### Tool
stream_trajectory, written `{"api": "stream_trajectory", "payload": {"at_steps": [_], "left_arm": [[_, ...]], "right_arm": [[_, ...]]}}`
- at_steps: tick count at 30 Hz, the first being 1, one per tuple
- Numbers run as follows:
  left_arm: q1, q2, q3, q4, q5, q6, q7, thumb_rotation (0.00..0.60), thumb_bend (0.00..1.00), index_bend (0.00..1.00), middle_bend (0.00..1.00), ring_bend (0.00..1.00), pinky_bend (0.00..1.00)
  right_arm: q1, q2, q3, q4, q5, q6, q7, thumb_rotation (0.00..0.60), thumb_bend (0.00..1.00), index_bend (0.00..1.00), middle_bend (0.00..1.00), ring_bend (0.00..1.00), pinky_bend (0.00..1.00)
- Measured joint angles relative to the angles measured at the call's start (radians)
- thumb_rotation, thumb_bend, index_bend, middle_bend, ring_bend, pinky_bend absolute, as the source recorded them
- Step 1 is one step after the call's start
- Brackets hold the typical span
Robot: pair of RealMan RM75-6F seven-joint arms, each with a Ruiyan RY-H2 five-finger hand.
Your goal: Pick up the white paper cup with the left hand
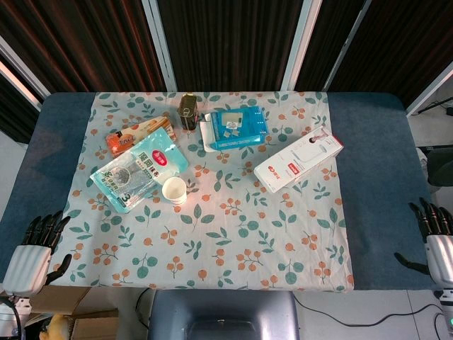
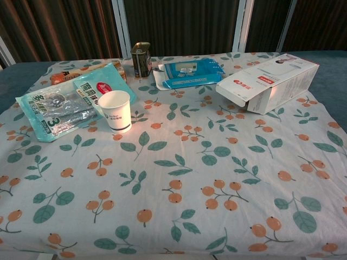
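Note:
The white paper cup [image 1: 174, 190] stands upright on the floral tablecloth, left of centre, its mouth open upward; in the chest view the cup [image 2: 115, 111] sits just right of a teal packet. My left hand [image 1: 37, 249] hovers at the table's near-left edge, fingers apart and holding nothing, far from the cup. At the near-right edge my right hand [image 1: 435, 239] also holds nothing, its fingers spread. Neither hand shows in the chest view.
A teal scourer packet [image 1: 139, 168] lies touching the cup's left side. Behind are an orange snack pack [image 1: 134, 134], a dark tin [image 1: 187, 111] and a blue wipes pack [image 1: 234, 128]. A white box [image 1: 298, 163] lies to the right.

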Motion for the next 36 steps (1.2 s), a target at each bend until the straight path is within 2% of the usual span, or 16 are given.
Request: {"api": "stream_trajectory", "payload": {"at_steps": [14,20,26,29,32,36], "left_arm": [[-0.021,-0.002,-0.014,-0.008,0.008,-0.014,0.011,0.6,0.38,0.0,0.0,0.0,0.0],[-0.086,0.022,-0.04,-0.055,0.031,-0.066,0.033,0.6,0.37,0.0,0.0,0.0,0.0],[-0.22,0.066,-0.106,-0.146,0.026,-0.212,0.028,0.6,0.35,0.0,0.0,0.0,0.0],[-0.303,0.079,-0.15,-0.185,-0.01,-0.318,0.056,0.6,0.31,0.0,0.0,0.0,0.0],[-0.392,0.078,-0.193,-0.211,-0.085,-0.44,0.108,0.6,0.31,0.0,0.0,0.0,0.0],[-0.508,0.055,-0.233,-0.224,-0.237,-0.579,0.233,0.6,0.31,0.0,0.0,0.0,0.0]], "right_arm": [[0.001,0.003,0.006,0.001,0.008,-0.005,0.0,0.6,0.11,0.0,0.0,0.0,0.0],[0.007,-0.001,0.004,0.003,0.006,-0.015,-0.014,0.6,0.11,0.0,0.0,0.0,0.0],[0.003,-0.002,0.005,-0.006,0.006,-0.005,-0.026,0.6,0.11,0.0,0.0,0.0,0.0],[-0.003,0.0,0.007,-0.015,0.009,0.005,-0.032,0.6,0.11,0.0,0.0,0.0,0.0],[-0.007,0.004,0.007,-0.02,0.012,0.008,-0.037,0.6,0.11,0.0,0.0,0.0,0.0],[-0.008,0.006,0.008,-0.02,0.02,0.004,-0.038,0.6,0.11,0.0,0.0,0.0,0.0]]}}
